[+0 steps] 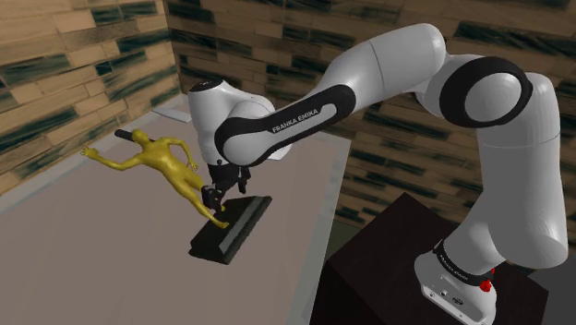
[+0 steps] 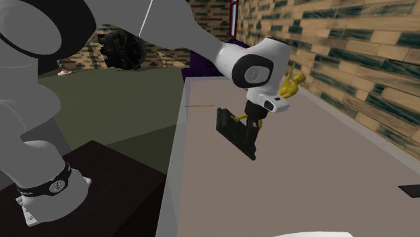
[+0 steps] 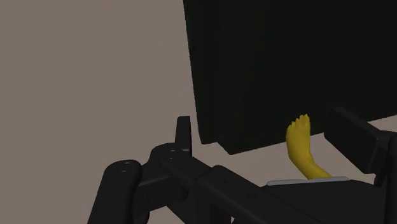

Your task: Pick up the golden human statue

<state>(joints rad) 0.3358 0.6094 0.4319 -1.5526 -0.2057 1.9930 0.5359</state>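
Observation:
The golden human statue (image 1: pixel 166 157) lies on its back on the grey-brown table (image 1: pixel 92 249), arms spread, its feet fixed to a tipped-over black slab base (image 1: pixel 231 229). My gripper (image 1: pixel 214 196) hangs over the statue's lower legs, right at the base. In the wrist view one golden foot (image 3: pixel 299 137) rests against the black base (image 3: pixel 280 63), between my fingers and nearer one of them. The fingers stand apart and neither clasps the foot, so my gripper (image 3: pixel 257 130) is open. From the second exterior view the statue (image 2: pixel 291 84) pokes out behind my hand (image 2: pixel 254 124).
The table's edge (image 2: pixel 176 134) runs close to the base, with my dark stand (image 1: pixel 415 268) beyond it. A thin yellow stick (image 2: pixel 198 106) lies near that edge. A dark flat object (image 2: pixel 410 190) sits far along the table. Plank walls (image 1: pixel 65 65) close two sides.

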